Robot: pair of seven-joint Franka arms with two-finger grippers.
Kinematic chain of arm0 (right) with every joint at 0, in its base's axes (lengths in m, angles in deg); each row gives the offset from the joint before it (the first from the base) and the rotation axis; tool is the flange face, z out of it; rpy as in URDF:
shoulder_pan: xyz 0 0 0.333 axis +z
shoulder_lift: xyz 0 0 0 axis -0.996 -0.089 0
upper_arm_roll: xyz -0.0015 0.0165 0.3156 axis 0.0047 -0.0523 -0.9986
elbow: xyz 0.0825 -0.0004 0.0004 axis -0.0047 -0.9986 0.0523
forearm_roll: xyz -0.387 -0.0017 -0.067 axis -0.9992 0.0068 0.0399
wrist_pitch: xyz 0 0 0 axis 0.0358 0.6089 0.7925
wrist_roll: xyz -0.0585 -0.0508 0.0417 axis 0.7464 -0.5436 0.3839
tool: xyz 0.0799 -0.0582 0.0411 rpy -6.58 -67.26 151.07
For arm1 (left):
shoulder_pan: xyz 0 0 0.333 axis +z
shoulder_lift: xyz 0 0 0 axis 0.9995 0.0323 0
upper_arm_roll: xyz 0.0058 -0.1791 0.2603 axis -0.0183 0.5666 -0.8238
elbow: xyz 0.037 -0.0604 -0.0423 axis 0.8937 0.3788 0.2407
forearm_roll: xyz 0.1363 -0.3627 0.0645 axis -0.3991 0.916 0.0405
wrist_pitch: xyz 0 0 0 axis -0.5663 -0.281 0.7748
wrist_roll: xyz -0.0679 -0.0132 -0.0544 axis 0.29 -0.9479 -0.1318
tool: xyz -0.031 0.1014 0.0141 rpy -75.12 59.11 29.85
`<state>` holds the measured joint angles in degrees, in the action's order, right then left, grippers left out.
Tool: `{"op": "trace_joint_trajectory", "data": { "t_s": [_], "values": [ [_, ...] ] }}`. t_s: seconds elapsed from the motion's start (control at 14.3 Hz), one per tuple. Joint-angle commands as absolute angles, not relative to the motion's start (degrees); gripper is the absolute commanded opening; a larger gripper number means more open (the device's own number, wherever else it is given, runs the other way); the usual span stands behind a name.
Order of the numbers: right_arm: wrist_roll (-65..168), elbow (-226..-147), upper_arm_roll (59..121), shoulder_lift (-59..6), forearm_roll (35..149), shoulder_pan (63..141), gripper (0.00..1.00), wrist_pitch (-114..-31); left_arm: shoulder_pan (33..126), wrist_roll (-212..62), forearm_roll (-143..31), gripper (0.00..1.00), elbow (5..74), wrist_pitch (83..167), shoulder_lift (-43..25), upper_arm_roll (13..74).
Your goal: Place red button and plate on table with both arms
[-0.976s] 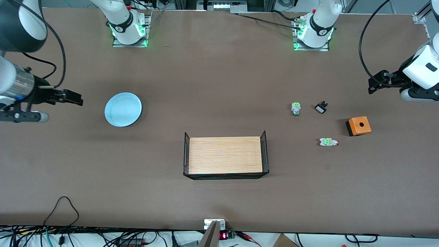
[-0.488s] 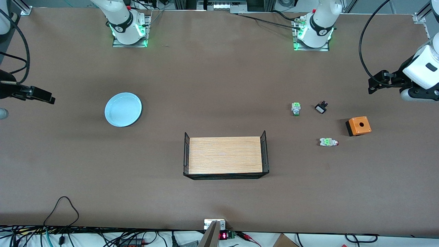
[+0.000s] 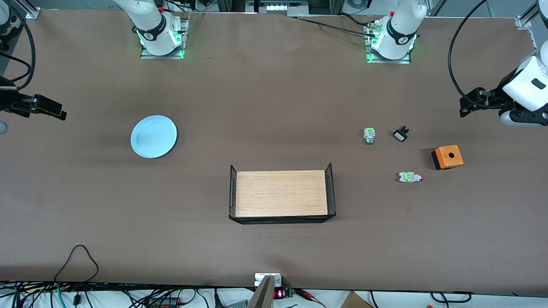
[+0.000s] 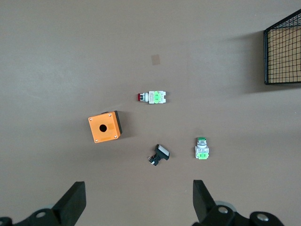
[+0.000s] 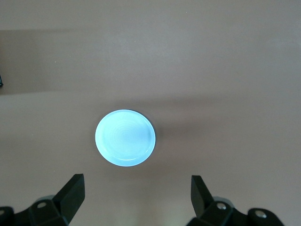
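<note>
The red button [image 3: 410, 177] lies on its side on the brown table [image 3: 274, 107] toward the left arm's end; it also shows in the left wrist view [image 4: 152, 97]. The light-blue plate [image 3: 153, 136] lies flat on the table toward the right arm's end and shows in the right wrist view [image 5: 125, 138]. My left gripper [image 3: 469, 104] is open and empty, high over the table's edge past the orange box; it shows in its own view [image 4: 138, 202]. My right gripper [image 3: 53, 112] is open and empty, high over the table's edge beside the plate; it shows in its own view [image 5: 137, 197].
A light-wood tray with black mesh ends [image 3: 281, 193] stands mid-table. A green-capped switch [image 3: 369, 135], a small black-and-white part [image 3: 400, 135] and an orange box with a hole [image 3: 448, 157] lie near the red button. Cables run along the table's near edge.
My right gripper has drawn back from beside the plate toward the table's end and risen. The left arm has not moved. Plate and button lie as before.
</note>
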<state>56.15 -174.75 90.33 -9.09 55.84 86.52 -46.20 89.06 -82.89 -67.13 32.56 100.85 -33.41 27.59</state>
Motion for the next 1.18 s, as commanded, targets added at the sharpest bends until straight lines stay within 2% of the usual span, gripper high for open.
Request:
{"op": "trace_joint_trajectory", "data": {
  "t_s": [0.0,1.11],
  "values": [
    [55.4,-178.04,90.17,-5.57,54.86,86.65,1.0,-47.41,89.38,-83.12,-67.69,1.0,31.74,100.21,-33.22,27.93],
    [55.23,-177.87,89.47,-4.33,55.04,87.0,1.0,-45.22,89.29,-82.86,-67.69,1.0,31.56,100.21,-33.22,27.93]
  ]
}}
